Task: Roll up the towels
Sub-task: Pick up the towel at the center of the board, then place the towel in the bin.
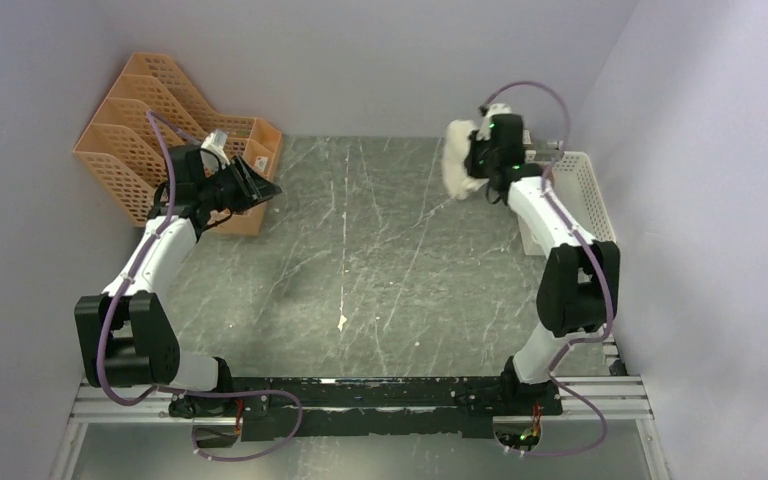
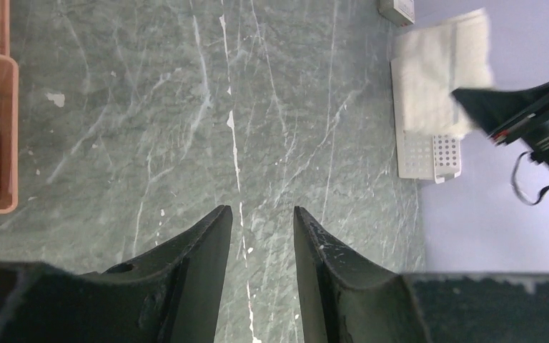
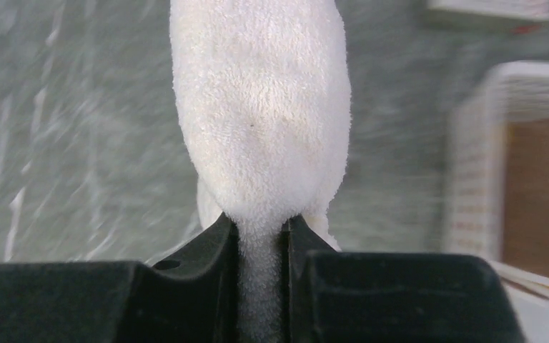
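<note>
fluffy terry cloth towel (image 3: 261,107); matt marbled tabletop (image 1: 360,260); perf. plastic basket (image 1: 590,185).

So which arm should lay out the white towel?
Right. The right end effector is shut on the white towel; the left end effector hangs open and empty by the orange file racks.

Right wrist view: cream-white towel (image 3: 261,121) runs off the top edge; its pinched end is buried between the jaws. White basket (image 3: 475,186) behind is blurred; the brown mass (image 3: 540,196) inside is possibly cloth, unconfirmed.
</note>
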`<action>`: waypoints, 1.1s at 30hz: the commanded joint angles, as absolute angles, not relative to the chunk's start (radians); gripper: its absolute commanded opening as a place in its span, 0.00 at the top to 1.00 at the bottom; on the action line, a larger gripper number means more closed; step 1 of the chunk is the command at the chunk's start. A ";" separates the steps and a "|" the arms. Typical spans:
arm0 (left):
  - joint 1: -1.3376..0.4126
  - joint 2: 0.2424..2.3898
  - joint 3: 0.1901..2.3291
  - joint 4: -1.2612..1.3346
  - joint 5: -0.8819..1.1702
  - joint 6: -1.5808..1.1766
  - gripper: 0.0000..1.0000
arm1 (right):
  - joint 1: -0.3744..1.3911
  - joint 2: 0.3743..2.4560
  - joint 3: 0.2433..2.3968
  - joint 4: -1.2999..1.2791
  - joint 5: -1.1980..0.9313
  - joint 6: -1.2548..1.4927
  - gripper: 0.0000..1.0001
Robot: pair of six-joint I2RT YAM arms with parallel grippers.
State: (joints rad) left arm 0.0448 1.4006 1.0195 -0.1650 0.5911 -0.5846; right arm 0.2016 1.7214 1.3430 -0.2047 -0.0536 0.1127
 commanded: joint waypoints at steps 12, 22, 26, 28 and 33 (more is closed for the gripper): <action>0.054 1.422 1.039 -0.193 0.731 -0.529 0.53 | -0.128 1.588 1.479 -0.342 0.520 -0.066 1.00; 0.047 1.448 1.023 -0.197 0.739 -0.528 0.53 | -0.201 1.617 1.321 0.059 0.788 -0.329 1.00; 0.037 1.469 1.028 -0.204 0.737 -0.528 0.53 | -0.202 1.710 1.184 0.431 0.801 -0.497 1.00; 0.037 1.480 1.037 -0.212 0.733 -0.523 0.53 | -0.207 1.768 1.158 0.481 0.737 -0.489 1.00; 0.036 1.503 1.061 -0.241 0.721 -0.513 0.54 | -0.221 1.886 1.165 0.466 0.586 -0.401 1.00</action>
